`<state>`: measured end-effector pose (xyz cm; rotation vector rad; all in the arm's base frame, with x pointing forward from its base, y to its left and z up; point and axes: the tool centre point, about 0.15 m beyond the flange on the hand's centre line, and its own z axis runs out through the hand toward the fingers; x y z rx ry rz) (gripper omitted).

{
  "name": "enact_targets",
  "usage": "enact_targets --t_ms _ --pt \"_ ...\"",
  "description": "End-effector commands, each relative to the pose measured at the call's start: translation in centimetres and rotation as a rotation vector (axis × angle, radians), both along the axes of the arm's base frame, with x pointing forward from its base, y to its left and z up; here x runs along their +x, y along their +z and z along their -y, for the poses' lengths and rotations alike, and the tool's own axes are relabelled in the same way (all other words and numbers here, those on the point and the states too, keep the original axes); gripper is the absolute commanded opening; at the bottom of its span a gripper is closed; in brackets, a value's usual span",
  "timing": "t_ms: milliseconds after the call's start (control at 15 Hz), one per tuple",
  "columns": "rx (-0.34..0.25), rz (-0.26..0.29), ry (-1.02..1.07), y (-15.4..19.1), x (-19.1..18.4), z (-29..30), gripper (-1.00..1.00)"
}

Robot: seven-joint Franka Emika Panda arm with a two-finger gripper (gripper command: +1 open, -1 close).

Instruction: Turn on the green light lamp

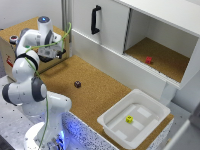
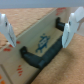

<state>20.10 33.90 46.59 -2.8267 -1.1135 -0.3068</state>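
Observation:
My gripper (image 1: pixel 61 52) hangs at the exterior view's left, beside the top of a cardboard box (image 1: pixel 9 52). In the wrist view the gripper (image 2: pixel 40 30) is open and empty, with one finger (image 2: pixel 6 30) on each side of the picture. Between the jaws and further off lies a black bar-shaped part (image 2: pixel 42 49), fixed on the cardboard face with a small blue print. A small red and white thing (image 1: pixel 13 38) sits on the box top. No green lamp can be made out in either view.
A small dark object (image 1: pixel 77 84) lies on the cork table. A white tray (image 1: pixel 150 107) at the front right holds a yellow block (image 1: pixel 129 119). The white cabinet has a black handle (image 1: pixel 95 20) and an open compartment holding a red block (image 1: pixel 148 60).

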Motion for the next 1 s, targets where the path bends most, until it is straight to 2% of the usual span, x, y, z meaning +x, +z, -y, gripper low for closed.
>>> enact_targets --t_ms 0,333,400,533,933 --pt "-0.215 -0.039 0.155 3.5 -2.2 -7.1 1.00" --pt "-0.198 -0.008 0.269 2.9 -2.8 -10.6 1.00" --pt "-0.199 0.001 0.298 2.7 -3.0 -11.1 -1.00" --pt "-0.209 0.006 0.342 2.1 -3.4 -11.6 -1.00" --pt "-0.197 -0.021 0.401 1.3 -3.8 -12.4 -1.00"
